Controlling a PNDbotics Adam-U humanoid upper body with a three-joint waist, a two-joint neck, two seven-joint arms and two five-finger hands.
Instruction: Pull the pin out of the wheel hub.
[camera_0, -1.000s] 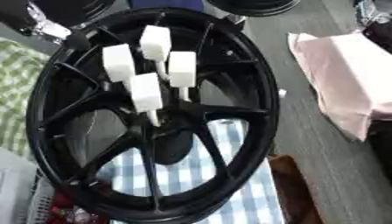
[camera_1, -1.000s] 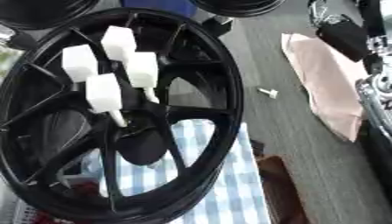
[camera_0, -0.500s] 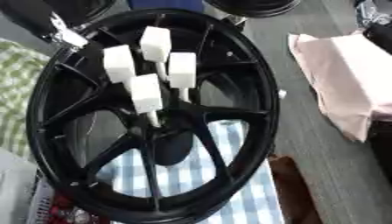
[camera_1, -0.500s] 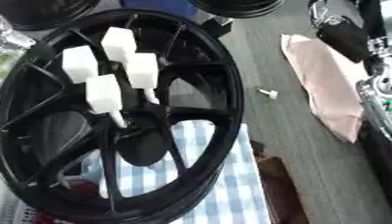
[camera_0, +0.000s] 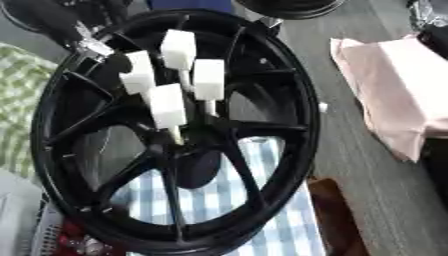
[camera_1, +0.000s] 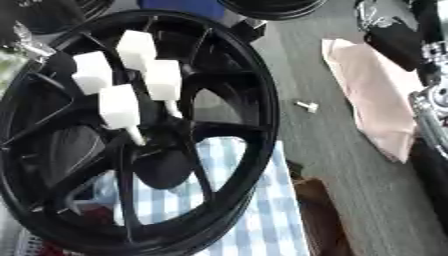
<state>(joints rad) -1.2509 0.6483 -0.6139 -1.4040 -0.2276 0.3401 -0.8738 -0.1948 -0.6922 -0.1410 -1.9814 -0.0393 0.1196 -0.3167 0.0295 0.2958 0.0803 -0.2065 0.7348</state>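
The wheel hub, black w/ thin spokes, lay tilted over the left half of the table, and its rim reached nearly from the far edge to the near edge. Four pins stood close together at the hub's centre, each a thin pale stem w/ a white block on top: the far pin, the left pin, the right pin and the near pin. All four were seated in the hub.

The left hand, black w/ a silver part, came in from the far left corner and reached over the hub's far-left rim, close to the left pin. Whether it was open or closed I cannot tell. It held no pin.

The right hand showed dark at the far right edge, well apart from the hub; its state I cannot tell either.

A blue checked cloth lay under the hub's near part. A pink cloth lay near the table's right edge. Between it and the hub lay a small white piece.
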